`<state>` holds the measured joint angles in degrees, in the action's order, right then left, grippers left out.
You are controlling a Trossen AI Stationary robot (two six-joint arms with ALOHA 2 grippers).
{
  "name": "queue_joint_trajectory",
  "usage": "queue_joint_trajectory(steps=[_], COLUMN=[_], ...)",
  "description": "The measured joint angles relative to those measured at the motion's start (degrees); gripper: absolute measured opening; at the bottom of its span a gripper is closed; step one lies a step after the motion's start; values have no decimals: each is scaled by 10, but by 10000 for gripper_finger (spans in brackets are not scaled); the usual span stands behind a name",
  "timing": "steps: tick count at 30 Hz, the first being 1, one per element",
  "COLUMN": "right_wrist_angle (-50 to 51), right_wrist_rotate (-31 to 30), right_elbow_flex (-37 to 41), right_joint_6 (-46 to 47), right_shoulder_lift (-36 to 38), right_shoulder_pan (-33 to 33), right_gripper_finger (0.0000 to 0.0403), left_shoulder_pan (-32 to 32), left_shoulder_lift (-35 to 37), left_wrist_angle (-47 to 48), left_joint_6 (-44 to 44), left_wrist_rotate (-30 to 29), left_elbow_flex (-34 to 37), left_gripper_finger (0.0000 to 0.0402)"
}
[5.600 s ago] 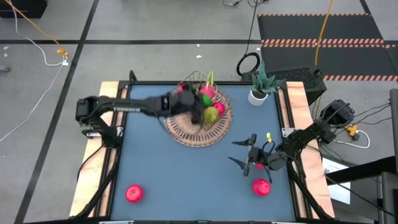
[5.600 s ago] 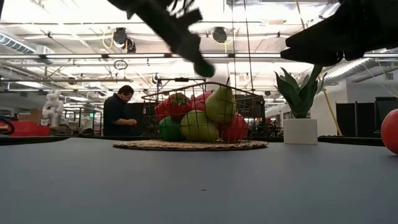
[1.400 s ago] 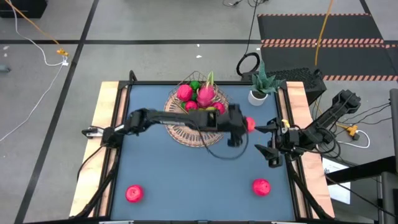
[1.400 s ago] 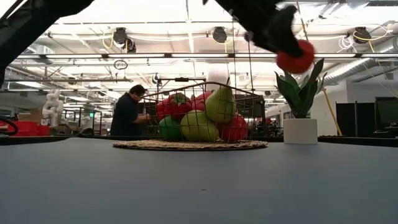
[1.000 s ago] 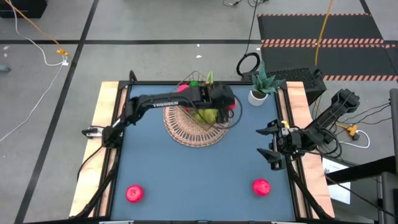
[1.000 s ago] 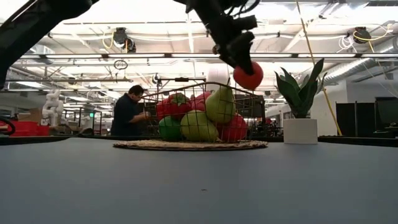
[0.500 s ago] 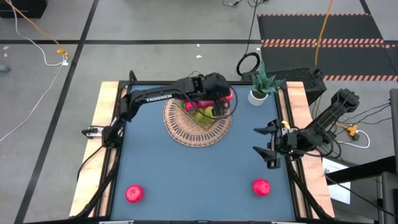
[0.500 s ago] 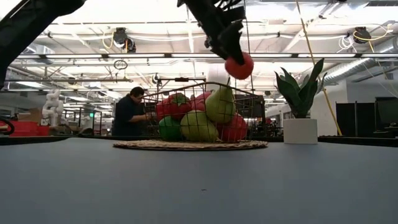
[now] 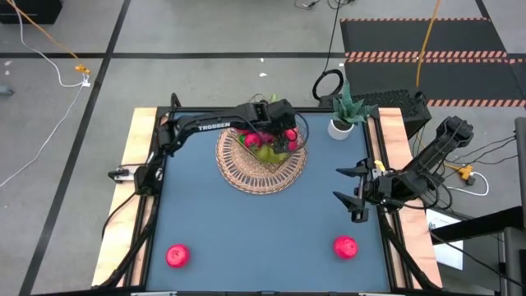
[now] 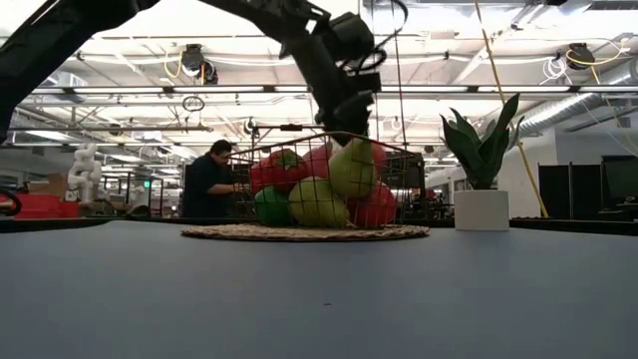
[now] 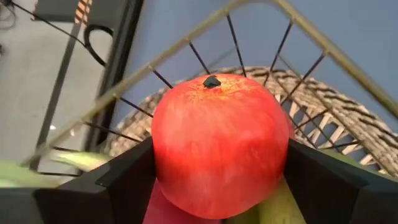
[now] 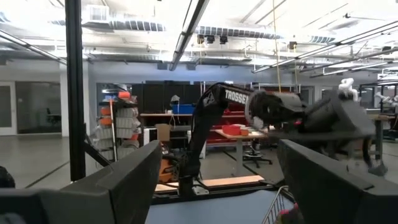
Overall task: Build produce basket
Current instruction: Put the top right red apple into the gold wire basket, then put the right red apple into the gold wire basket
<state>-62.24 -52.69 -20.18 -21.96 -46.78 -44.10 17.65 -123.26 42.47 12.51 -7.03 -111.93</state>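
The round tan wicker basket (image 9: pixel 261 174) with its thin wire frame stands at the table's far middle and holds several red, green and yellow-green fruits (image 10: pixel 319 199). My left gripper (image 9: pixel 284 136) reaches down inside the wire frame (image 10: pixel 344 128), shut on a red round fruit (image 11: pixel 217 143). My right gripper (image 9: pixel 350 196) hovers open near the table's right edge, its fingers spread wide in the right wrist view (image 12: pixel 217 186). Two more red fruits lie on the table, one at near left (image 9: pixel 177 256) and one at near right (image 9: pixel 345 246). My left gripper pinches the red round fruit between its two fingers (image 11: pixel 124 180), one on each opposite side (image 11: pixel 163 149). It comes from above, pointing down into the basket. The fruit sits just over a pink and a yellow-green fruit; whether it touches them I cannot tell.
A small white pot with a green plant (image 9: pixel 340 123) stands at the far right corner, close to the basket. A person (image 10: pixel 204 184) stands in the room behind the table. Bare blue tabletop lies between the basket and the near edge.
My left gripper has carried the red fruit from above the basket's right side toward the basket's far part and lowered it inside the wire frame, staying shut on it. My right gripper has risen.
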Motion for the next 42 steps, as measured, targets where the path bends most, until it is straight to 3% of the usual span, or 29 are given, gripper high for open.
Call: queue_joint_trajectory(steps=[11,19,25,29,35,42], right_wrist_angle=[0,9,8,9,2,1], right_wrist_rotate=[0,-29,-28,-21,21,34], right_elbow_flex=[0,1,1,1,1,1], right_joint_6=[-1,-9,-3,15,22,24], right_shoulder_lift=[0,0,0,0,0,0], right_shoulder_pan=[0,0,1,1,1,5], right_gripper_finger=[313,313,313,313,313,313], left_shoulder_pan=[-8,-40,-103,-146,-194,-219], left_shoulder_lift=[11,108,119,95,84,84], left_wrist_angle=[-16,-82,-153,-202,-380,-598], left_joint_6=[-26,-24,0,21,20,-10], left_wrist_rotate=[0,-6,75,77,79,135], left_elbow_flex=[31,25,26,47,145,263], left_gripper_finger=[357,366,357,358,354,353])
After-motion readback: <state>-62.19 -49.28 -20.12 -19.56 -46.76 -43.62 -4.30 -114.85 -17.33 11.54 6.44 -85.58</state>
